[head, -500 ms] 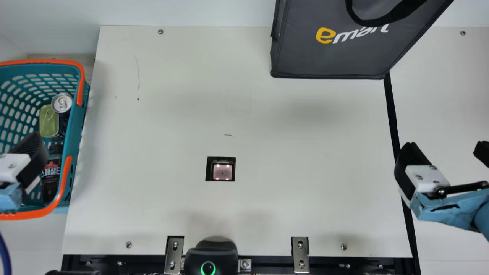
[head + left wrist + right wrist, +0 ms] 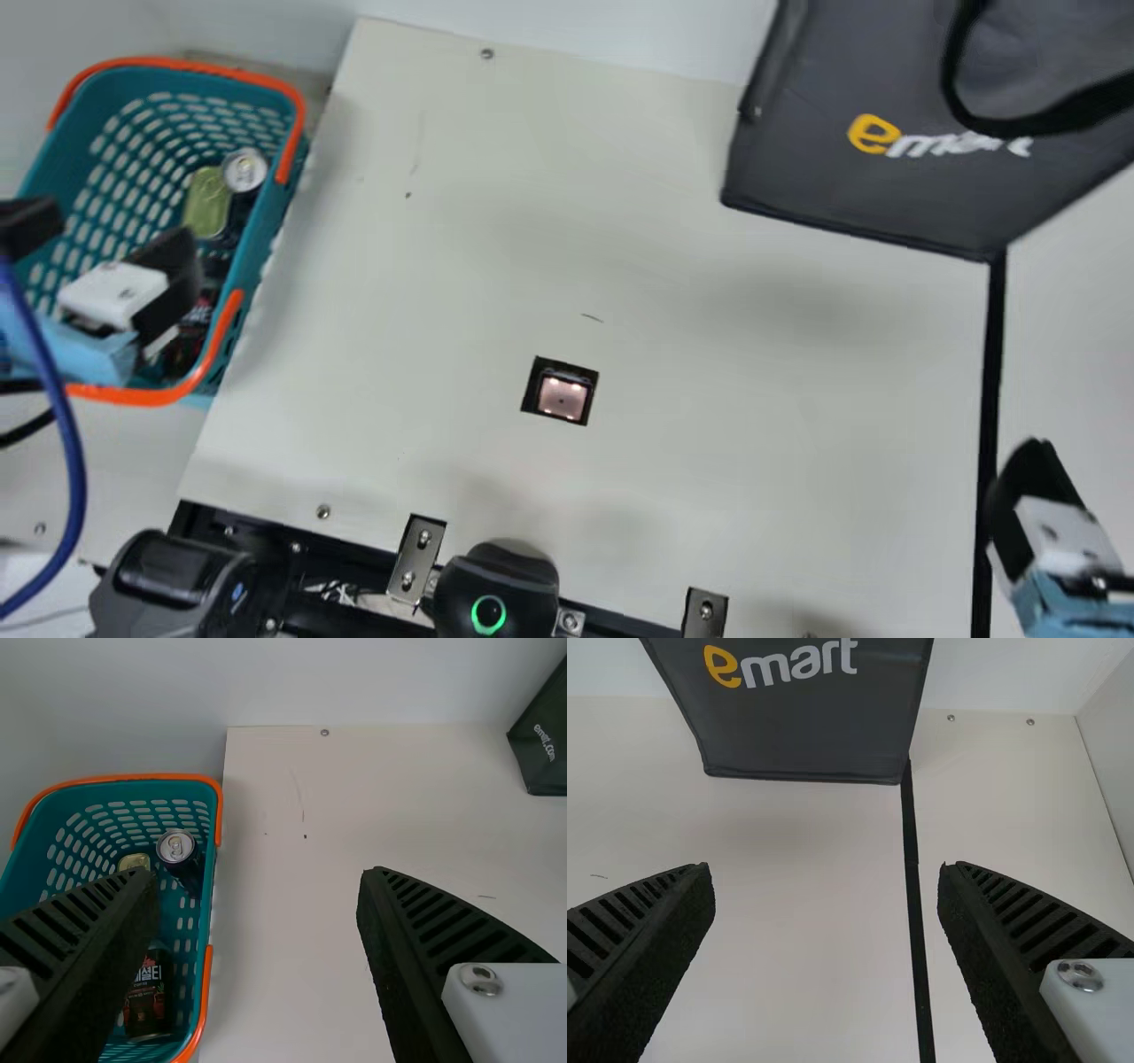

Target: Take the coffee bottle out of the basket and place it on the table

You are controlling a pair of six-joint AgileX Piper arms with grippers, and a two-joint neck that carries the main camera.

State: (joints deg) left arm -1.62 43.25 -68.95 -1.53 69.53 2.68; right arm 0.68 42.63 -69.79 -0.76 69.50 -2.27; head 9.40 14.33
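Left wrist view, slotted basket, cylindrical coffee bottle

Bright, diffuse light leaves soft, faint shadows on the cream table.

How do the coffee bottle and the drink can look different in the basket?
The coffee bottle presents its printed side to the left wrist view, the drink can its lid end. The bottle's top end is dark; the can's is silver with a pull tab. Both are dark-bodied and inside the teal basket.
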